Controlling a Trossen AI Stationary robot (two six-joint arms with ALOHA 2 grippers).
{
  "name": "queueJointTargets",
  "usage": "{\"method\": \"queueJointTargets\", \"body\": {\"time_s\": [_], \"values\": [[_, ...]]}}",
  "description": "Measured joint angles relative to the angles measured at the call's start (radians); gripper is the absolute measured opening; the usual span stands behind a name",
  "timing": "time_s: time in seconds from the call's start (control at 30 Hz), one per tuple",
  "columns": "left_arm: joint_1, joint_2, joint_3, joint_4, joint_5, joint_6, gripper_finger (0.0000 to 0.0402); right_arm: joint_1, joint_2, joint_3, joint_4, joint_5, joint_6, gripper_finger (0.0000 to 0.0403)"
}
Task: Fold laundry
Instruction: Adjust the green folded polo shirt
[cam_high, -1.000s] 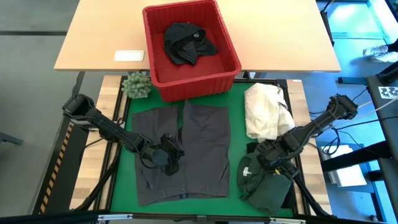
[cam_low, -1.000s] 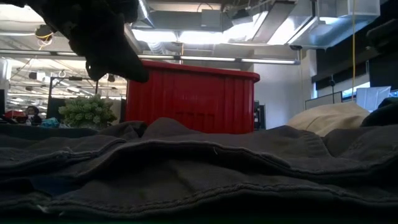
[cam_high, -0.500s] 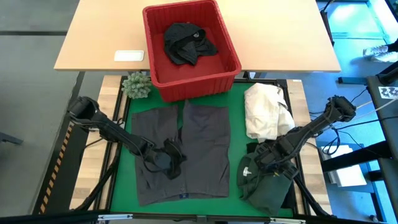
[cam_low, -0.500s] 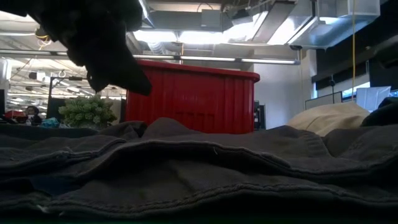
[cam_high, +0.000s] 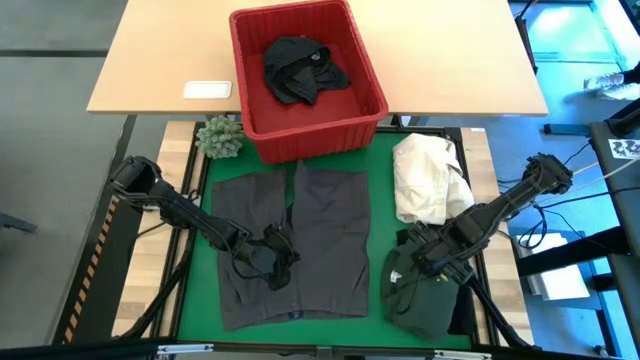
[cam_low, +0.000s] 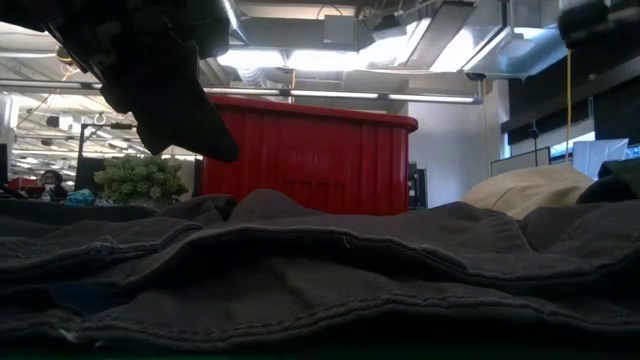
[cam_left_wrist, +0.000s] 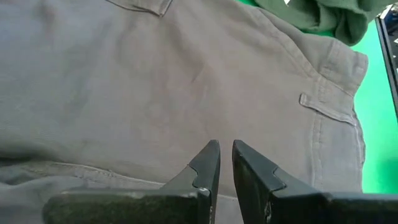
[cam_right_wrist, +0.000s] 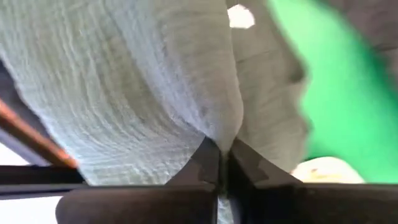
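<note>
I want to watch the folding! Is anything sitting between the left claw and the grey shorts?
No, nothing visible. The left gripper hangs right over the grey shorts, its fingers nearly together, with only bare cloth ahead of it. The dark green garment lies off to the side, pinched by the right gripper.

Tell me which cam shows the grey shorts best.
High view: the grey shorts lie spread flat, whole outline visible, left gripper over them. Left wrist view shows only a close patch; low view only edge-on folds; right wrist view shows only a blurred bit of them.
</note>
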Motion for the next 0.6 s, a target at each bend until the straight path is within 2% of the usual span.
{"method": "queueJointTargets", "body": {"time_s": [0.17,0.5,0.6], "values": [[0.0,0.0,0.0,0.0,0.001,0.018,0.004,-0.013,0.001,0.025,0.034,0.089,-0.08,0.0005],[0.0,0.0,0.0,0.0,0.001,0.02,0.004,-0.161,0.121,0.025,0.089,0.097,-0.133,0.0005],[-0.001,0.0,-0.001,0.0,0.001,0.02,0.004,-0.19,0.174,0.024,0.085,0.067,-0.141,0.0006]]}}
